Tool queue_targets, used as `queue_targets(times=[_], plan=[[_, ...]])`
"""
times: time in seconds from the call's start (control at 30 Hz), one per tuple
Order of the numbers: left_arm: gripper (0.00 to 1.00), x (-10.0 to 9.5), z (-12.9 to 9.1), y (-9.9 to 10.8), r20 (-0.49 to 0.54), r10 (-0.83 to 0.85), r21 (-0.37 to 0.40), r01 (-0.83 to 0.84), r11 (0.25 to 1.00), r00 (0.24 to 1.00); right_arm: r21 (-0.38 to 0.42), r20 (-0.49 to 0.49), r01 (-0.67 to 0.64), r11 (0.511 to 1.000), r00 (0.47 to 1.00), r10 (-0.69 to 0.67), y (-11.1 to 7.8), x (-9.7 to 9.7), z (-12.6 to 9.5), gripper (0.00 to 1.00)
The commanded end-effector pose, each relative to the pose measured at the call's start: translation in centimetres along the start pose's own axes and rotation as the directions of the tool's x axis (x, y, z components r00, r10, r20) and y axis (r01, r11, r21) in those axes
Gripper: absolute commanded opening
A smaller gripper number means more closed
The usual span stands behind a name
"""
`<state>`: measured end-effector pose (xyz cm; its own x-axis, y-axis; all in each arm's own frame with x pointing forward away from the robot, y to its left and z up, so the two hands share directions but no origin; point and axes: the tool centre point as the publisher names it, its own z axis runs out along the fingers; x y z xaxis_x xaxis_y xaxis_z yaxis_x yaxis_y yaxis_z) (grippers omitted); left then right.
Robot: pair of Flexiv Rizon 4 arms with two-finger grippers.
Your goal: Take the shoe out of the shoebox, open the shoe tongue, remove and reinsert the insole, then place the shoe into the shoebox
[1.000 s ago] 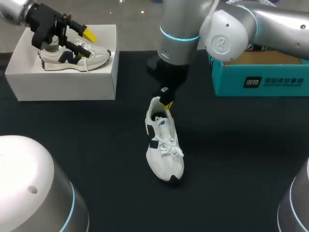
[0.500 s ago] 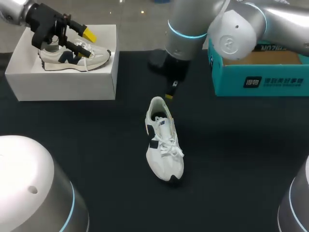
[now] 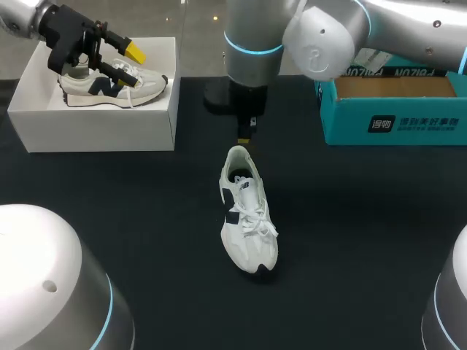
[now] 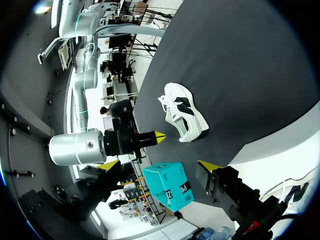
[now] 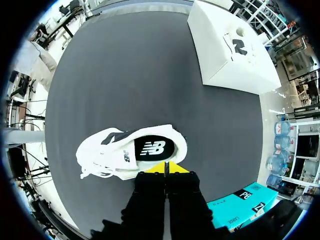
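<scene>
The white sneaker (image 3: 248, 211) lies mid-worktop (image 3: 350, 233), toe toward the near edge. The right gripper (image 3: 245, 136) hangs just behind its heel, fingers pressed together, empty. The left gripper (image 3: 125, 63), fingers spread, hovers over a second sneaker (image 3: 109, 87) in the white shoebox (image 3: 95, 127), far-left corner.

Logo mark on the insole (image 5: 154, 148) of the shoe (image 5: 107, 155). White print on the teal box (image 3: 398, 117) side, too small for me to read.
</scene>
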<state>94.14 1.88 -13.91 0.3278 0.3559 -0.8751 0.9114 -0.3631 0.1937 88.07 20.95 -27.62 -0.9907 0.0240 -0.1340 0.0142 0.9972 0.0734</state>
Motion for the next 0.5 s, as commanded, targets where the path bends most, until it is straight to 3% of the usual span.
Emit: queue_targets(times=[0.03,0.17,0.2,0.23,0.33,0.37,0.43,0.5], plan=[[1.0,0.0,-0.1,0.1,-0.002,0.001,0.003,-0.001,1.0,1.0,-0.017,0.0,0.022,1.0,1.0,-0.021,0.3,-0.6,2.1,0.0],[1.0,0.0,-0.1,0.1,-0.002,0.001,0.003,-0.001,1.0,1.0,-0.027,0.007,0.037,0.999,0.999,-0.036,0.6,-1.2,2.8,0.01],[1.0,0.0,-0.1,0.1,-0.002,0.001,0.003,-0.001,1.0,1.0,-0.028,0.007,0.038,0.999,0.999,-0.038,0.6,-1.3,3.0,0.26],[1.0,0.0,-0.1,0.1,-0.002,0.001,0.003,-0.001,1.0,1.0,-0.03,0.01,0.042,0.999,0.999,-0.042,0.6,-1.5,3.1,0.42],[1.0,0.0,-0.1,0.1,-0.002,0.001,0.003,-0.001,1.0,1.0,-0.016,-0.003,0.059,0.998,0.998,-0.059,0.7,-1.9,3.4,0.47],[1.0,0.0,-0.1,0.1,-0.002,0.001,0.003,-0.001,1.0,1.0,-0.01,-0.016,0.072,0.997,0.997,-0.073,0.8,-2.1,3.6,0.53],[1.0,0.0,-0.1,0.1,-0.002,0.001,0.003,-0.001,1.0,1.0,0.005,-0.025,0.081,0.997,0.996,-0.081,0.8,-2.1,4.0,0.76],[1.0,0.0,-0.1,0.1,-0.002,0.001,0.003,-0.001,1.0,1.0,0.005,-0.022,0.084,0.996,0.996,-0.084,0.7,-2.3,4.4,0.73]])
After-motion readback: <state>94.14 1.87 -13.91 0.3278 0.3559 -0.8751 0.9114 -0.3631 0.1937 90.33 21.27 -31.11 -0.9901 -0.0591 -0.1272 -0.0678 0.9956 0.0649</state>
